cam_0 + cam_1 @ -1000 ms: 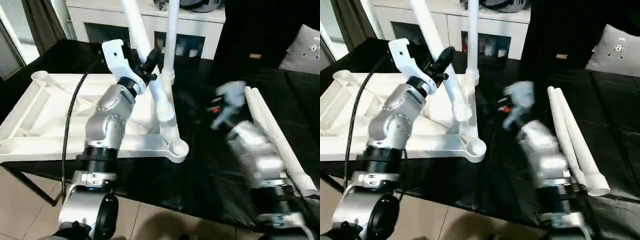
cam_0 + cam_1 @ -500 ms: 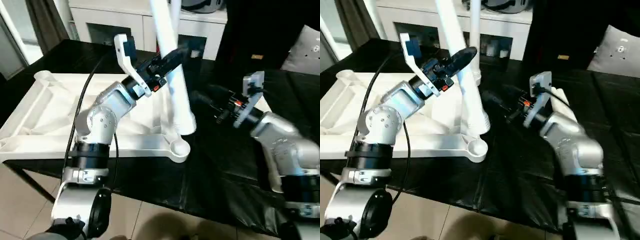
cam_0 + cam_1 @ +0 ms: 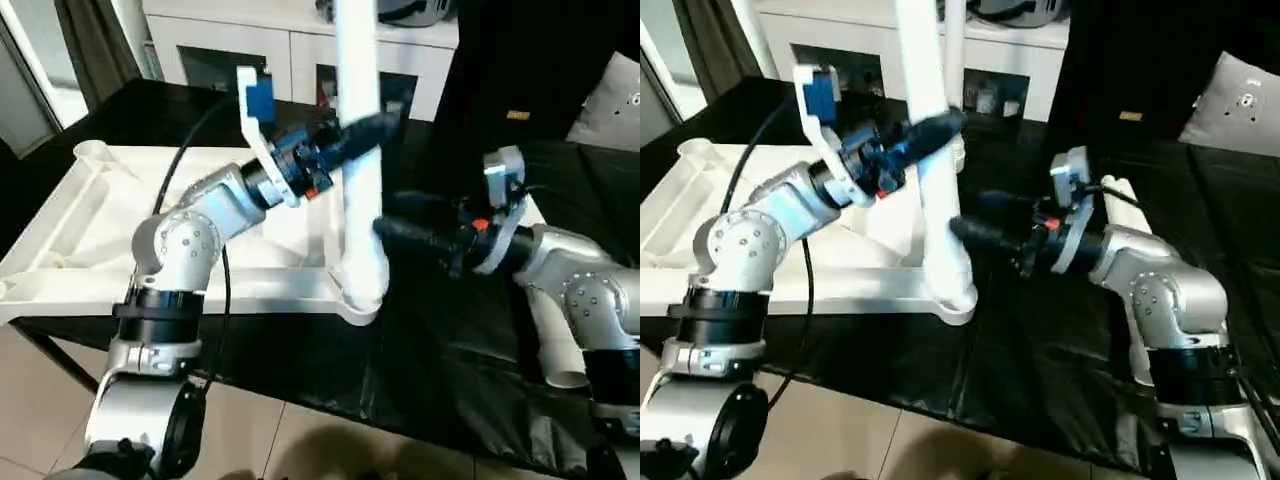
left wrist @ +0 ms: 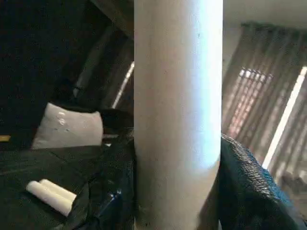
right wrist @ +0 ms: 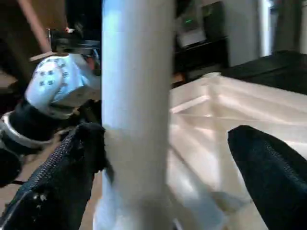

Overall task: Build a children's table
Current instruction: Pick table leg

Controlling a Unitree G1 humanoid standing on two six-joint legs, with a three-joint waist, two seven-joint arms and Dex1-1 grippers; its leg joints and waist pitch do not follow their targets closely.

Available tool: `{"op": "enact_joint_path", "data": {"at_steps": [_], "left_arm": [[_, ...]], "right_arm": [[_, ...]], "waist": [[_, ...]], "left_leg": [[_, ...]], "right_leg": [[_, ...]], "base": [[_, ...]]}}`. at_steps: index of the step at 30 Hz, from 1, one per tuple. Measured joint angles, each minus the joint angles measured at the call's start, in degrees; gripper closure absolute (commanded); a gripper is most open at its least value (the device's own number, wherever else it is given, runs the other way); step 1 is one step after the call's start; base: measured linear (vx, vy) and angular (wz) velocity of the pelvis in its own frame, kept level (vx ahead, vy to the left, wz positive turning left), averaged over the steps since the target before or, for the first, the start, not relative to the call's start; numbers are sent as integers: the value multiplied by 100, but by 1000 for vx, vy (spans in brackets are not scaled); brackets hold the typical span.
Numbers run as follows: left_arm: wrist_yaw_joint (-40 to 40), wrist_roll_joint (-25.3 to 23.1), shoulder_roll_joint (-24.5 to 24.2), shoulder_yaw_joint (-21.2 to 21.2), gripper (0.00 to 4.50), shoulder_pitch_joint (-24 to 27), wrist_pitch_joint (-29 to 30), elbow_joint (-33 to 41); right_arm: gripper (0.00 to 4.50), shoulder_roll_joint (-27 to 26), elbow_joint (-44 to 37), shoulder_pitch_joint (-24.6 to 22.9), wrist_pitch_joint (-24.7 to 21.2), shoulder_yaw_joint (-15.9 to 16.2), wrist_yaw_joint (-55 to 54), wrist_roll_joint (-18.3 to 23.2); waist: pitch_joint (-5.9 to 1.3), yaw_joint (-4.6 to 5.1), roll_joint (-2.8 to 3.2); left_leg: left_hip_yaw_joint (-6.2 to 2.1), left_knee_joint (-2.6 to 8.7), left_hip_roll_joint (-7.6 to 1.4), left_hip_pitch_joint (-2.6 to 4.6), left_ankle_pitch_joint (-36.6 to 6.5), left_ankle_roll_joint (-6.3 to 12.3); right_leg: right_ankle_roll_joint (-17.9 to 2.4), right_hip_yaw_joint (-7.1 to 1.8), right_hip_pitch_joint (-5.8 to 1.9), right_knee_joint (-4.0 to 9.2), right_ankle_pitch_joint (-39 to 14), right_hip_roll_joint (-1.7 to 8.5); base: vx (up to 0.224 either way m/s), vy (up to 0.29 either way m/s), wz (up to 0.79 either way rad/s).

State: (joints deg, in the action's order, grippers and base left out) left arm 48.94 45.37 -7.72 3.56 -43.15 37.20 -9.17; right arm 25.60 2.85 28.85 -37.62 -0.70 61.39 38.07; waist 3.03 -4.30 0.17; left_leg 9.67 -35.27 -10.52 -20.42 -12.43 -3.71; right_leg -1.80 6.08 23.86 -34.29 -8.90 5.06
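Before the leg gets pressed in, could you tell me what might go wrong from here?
1. The left gripper holds the leg high up, so its foot may skid off the near corner socket.
2. The right gripper stands open beside the leg; closing off-centre could knock it askew.
3. The table top overhangs the black table and may tip under pressing.

A white table leg [image 3: 936,150] is held pretty much upright by the left gripper [image 3: 925,135], whose black fingers are clamped around it partway up. The leg's wider bottom end is set at the near corner socket [image 3: 958,303] of the upside-down tabletop [image 3: 700,215], which is laid on a black table [image 3: 1040,330]. The right gripper [image 3: 975,218] is pointed at the lower part of the leg, fingers spread wide, side by side. Another leg [image 3: 953,70] is stood in the far corner, and spare legs [image 3: 1120,190] are partly hidden behind the right arm.
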Motion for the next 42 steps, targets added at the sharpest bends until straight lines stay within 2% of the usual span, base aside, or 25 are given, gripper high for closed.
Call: {"op": "enact_joint_path", "data": {"at_steps": [6, 7, 16, 23, 27, 29, 33, 35, 40, 42], "left_arm": [[95, -64, 15, -222, 266, 59, -4, 215], [97, -80, 15, -224, 266, 81, -5, 218], [93, -241, 13, -341, 266, 201, -141, 218], [75, -383, 38, -347, 266, 211, -223, 218], [6, -413, 36, -334, 266, 265, -283, 218], [-97, -450, 56, -290, 211, 298, -336, 217], [-300, -529, 138, -209, 185, 379, -482, 222], [-440, -797, 163, -239, 156, 498, -769, 319], [-984, -1288, 359, -339, 145, 575, -1288, 412], [-1608, -1864, 634, -418, 143, 645, -1860, 445]], "right_arm": [[82, -183, 4, -1, -5, 359, 45, -69], [105, -190, 4, -1, -23, 364, 52, -69], [165, -200, -2, -100, -57, 434, 72, -68], [238, -255, -30, -142, -57, 476, 18, -110], [255, -369, -37, -174, 1, 494, -128, -197], [257, -548, -19, -186, 174, 535, -386, -358], [260, -796, 7, -185, 403, 577, -842, -608], [260, -921, 25, -184, 536, 612, -1083, -775], [260, -1069, 163, -173, 874, 720, -1620, -1296], [260, -1436, 364, -44, 1199, 729, -2283, -1636]], "waist": [[0, -64, 0], [0, -70, 0], [0, -77, 0], [0, -70, 0], [0, -68, 0], [0, -56, 0], [0, -68, 0], [0, -66, 0], [0, -64, -1], [1, -8, -2]], "left_leg": [[0, -2, -1, -1, 0, -1], [0, -2, -1, -1, 0, -1], [0, -3, 0, -2, -1, -2], [0, -3, -1, -1, 0, -3], [0, -3, -1, -1, 0, -3], [0, -3, -2, -1, 1, -6], [0, -3, -1, 0, 2, -11], [-1, -3, -2, -1, 1, -11], [-1, -3, -2, -1, 1, -14], [-1, -2, -5, -3, -5, -31]], "right_leg": [[3, 0, 1, -4, -2, 0], [3, 0, 1, -4, -2, 0], [6, 0, 1, -3, -3, 0], [33, 0, 1, -4, -20, 0], [32, -1, 2, -6, -19, 0], [31, -1, 5, -9, -19, 0], [33, -1, 2, -9, -19, 0], [34, -1, 2, -8, -20, 0], [35, -1, 2, -9, -20, 0], [36, -1, 6, -9, -21, -1]], "base": [[0, 0, 0], [0, 0, 0], [0, 0, 0], [0, 0, 0], [0, 0, 0], [0, 0, 0], [0, 0, 0], [0, 0, 0], [0, 0, 0], [0, 0, 0]]}}
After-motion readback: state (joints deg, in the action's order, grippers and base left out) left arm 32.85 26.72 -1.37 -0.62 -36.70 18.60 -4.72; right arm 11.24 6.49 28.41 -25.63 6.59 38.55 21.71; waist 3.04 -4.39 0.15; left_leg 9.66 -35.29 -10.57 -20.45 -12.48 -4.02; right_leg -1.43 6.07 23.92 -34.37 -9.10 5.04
